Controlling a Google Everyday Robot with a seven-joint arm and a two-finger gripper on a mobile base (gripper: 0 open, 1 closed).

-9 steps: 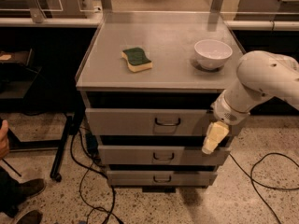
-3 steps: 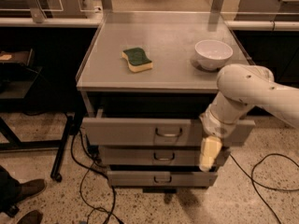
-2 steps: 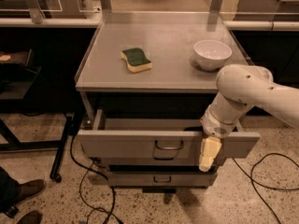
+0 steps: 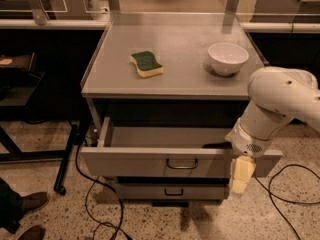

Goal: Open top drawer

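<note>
**Entry: top drawer, state on pull**

- **Item:** wide grey metal top drawer (image 4: 145, 162) with a small metal loop handle (image 4: 182, 164). It sits at 6 o'clock from the flat grey metal cabinet top (image 4: 185, 79).
- **Change:** three seconds ago the front lay flush with the cabinet; a second ago it was already well out. Now the shallow grey tray (image 4: 165, 135) is exposed along its full width and looks empty.
- **Meaning:** I judge the opening essentially done; any further pull would add little.
- **Gripper:** the cream two-finger gripper (image 4: 241, 175) on the white arm has travelled out with the drawer. It hangs at 3 o'clock from the handle, over the right end of the front panel. Whether it is open or closed cannot be told, but it does not grip the panel.
- **Edges:** the front panel overhangs the grey lower drawer front (image 4: 150, 190) at 6 o'clock. The tabletop lip stands clear above the tray.
- **On top:** green-and-yellow rectangular sponge (image 4: 146, 64) at 11 o'clock, round white bowl (image 4: 228, 58) at 1 o'clock. Both are well back from the edge.
- **Room:** open speckled floor at 6 o'clock. Black cables (image 4: 102, 211) lie at 7 o'clock, a black stand leg (image 4: 66, 161) at 9 o'clock and brown shoes (image 4: 27, 206) at 8 o'clock.
</note>
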